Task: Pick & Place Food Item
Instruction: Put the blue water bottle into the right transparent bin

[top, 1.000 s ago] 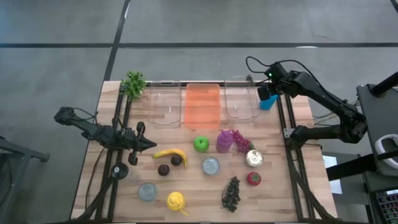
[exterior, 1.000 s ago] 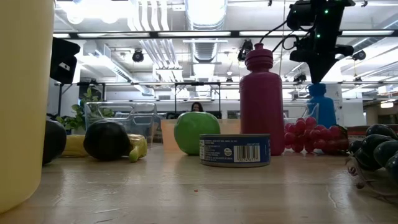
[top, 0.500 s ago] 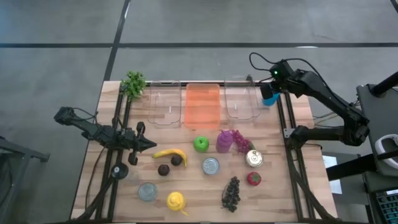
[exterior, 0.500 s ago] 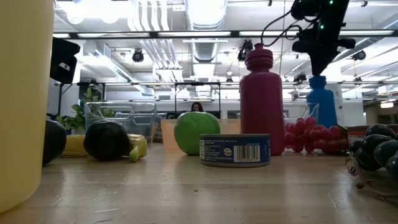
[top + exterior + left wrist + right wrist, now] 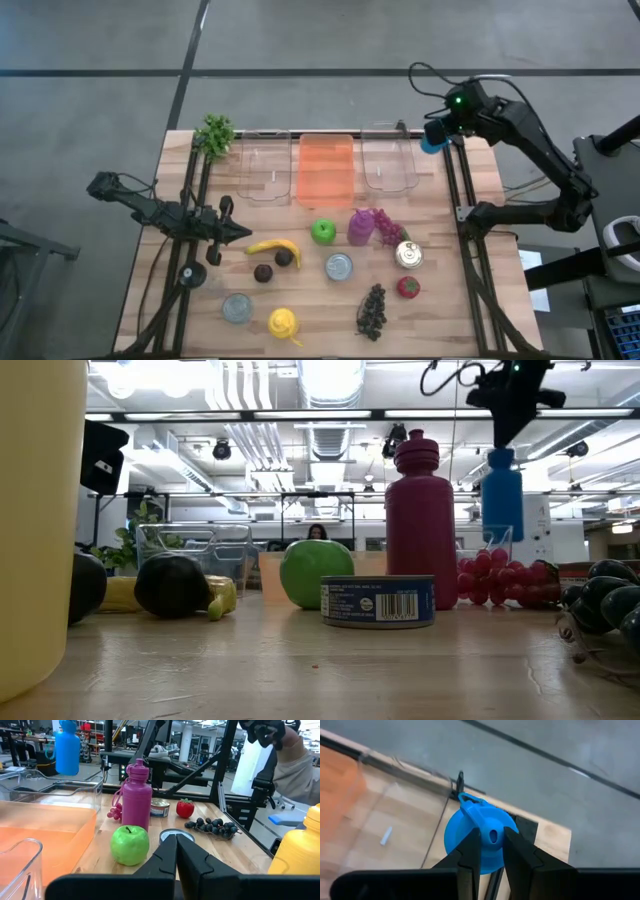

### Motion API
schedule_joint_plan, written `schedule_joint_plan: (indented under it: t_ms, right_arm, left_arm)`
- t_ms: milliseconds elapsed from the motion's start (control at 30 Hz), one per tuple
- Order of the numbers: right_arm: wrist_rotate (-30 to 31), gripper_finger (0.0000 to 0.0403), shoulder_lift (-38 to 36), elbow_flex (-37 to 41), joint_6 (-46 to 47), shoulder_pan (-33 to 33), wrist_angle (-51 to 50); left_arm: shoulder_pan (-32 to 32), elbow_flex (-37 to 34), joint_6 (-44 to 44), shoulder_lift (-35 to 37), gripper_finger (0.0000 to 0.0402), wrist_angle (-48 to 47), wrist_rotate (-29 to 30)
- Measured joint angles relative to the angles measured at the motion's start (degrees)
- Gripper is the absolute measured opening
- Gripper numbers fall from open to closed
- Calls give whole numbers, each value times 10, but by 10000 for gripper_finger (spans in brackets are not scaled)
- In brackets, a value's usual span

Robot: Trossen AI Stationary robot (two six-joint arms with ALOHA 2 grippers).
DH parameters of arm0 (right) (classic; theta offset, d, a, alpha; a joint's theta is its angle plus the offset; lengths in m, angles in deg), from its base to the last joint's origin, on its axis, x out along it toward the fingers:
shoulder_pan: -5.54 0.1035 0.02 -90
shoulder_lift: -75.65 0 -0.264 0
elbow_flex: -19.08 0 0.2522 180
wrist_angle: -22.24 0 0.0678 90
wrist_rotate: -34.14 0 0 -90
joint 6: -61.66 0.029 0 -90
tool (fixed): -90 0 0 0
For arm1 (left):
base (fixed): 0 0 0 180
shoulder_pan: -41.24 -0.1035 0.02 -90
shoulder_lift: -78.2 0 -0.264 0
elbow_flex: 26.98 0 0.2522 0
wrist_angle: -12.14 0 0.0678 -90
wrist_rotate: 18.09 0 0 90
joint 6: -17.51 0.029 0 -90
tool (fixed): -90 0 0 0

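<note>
A blue bottle (image 5: 432, 135) hangs under my right gripper (image 5: 447, 112) above the table's far right, beside the right clear bin (image 5: 390, 163). The low view shows the blue bottle (image 5: 502, 495) upright in the air below my right gripper (image 5: 507, 430). The left wrist view also catches the blue bottle (image 5: 67, 747) far off. My left gripper (image 5: 240, 232) rests shut at the table's left, just left of the banana (image 5: 273, 246), touching nothing; its own view shows my left gripper (image 5: 176, 851) shut. My right gripper (image 5: 492, 836) pinches the blue bottle's cap (image 5: 490, 825) between its two fingers (image 5: 470, 852). It comes from above, pointing down. The bottle hangs upright below the fingers, lifted clear of the table.
A clear bin (image 5: 266, 165), an orange bin (image 5: 326, 168) and the right clear bin line the far side, with a green sprig (image 5: 215, 134) at far left. A green apple (image 5: 322, 232), magenta bottle (image 5: 360, 227), red grapes (image 5: 387, 228), two cans (image 5: 339, 266), dark grapes (image 5: 372, 310) and yellow bottle (image 5: 284, 322) fill the middle.
My right gripper has risen with the blue bottle, which hung low near the table's far right corner a second ago and is now lifted clear of the table. It stays upright. The gripper has also drifted slightly toward the far edge.
</note>
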Motion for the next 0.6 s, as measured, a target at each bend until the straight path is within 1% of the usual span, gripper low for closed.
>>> schedule_joint_plan:
  t_ms: [167, 333, 500, 600]
  right_arm:
    - [-66, 57, 25, -48, -40, 0, -5]
    - [-73, 57, 61, -90, -54, 0, -19]
    - [-74, 57, 103, -134, -72, 0, -57]
    - [-109, 57, 122, -151, -84, 1, -59]
  left_arm:
    - [0, 0, 0, 0, 10, 0, 0]
    - [0, 0, 0, 0, 10, 0, 0]
    - [0, 0, 0, 0, 10, 0, 0]
    - [0, 0, 0, 0, 10, 0, 0]
